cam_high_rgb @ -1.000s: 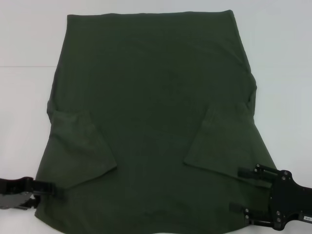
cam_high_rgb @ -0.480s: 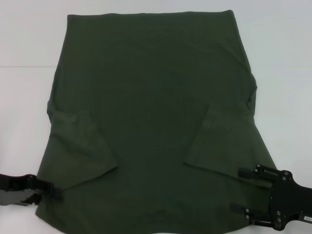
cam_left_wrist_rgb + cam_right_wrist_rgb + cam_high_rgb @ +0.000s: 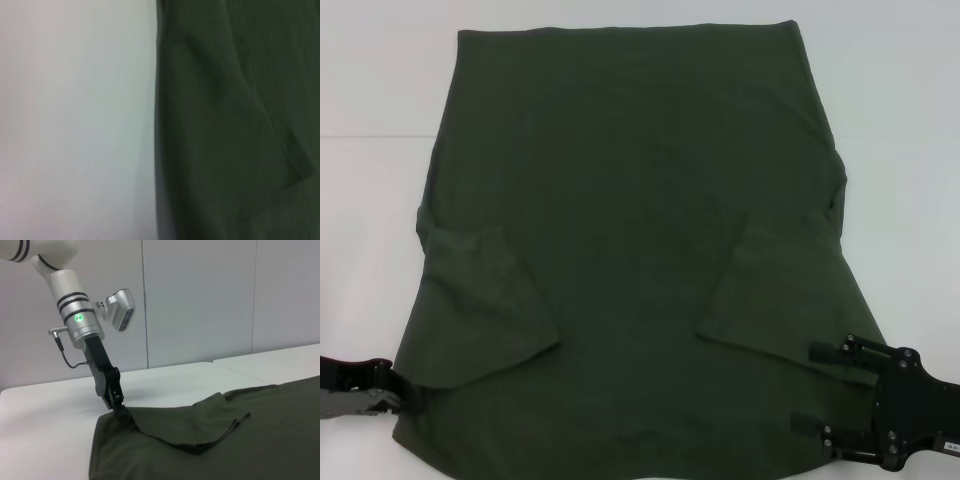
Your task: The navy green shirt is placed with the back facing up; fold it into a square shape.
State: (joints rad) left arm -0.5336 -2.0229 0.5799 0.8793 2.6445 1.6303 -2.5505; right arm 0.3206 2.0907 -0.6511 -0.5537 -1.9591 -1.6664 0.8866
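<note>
The navy green shirt [image 3: 630, 200] lies flat on the white table, plain side up, with both sleeves folded inward. My left gripper [image 3: 398, 395] is at the shirt's near left edge. In the right wrist view this left gripper [image 3: 117, 409] stands tilted with its tips closing on the cloth edge, which rises slightly to it. My right gripper [image 3: 807, 388] is open, its two fingers spread wide over the shirt's near right corner. The left wrist view shows the shirt's edge [image 3: 235, 125] against the table.
The white table [image 3: 370, 200] shows bare on both sides of the shirt and beyond its far hem. A seam between two tabletops [image 3: 370, 135] runs across at the far left. A pale panelled wall [image 3: 200, 300] stands behind the table.
My left gripper's fingers, which lay out over the shirt's left edge, are closing there. The right gripper and the shirt have not moved.
</note>
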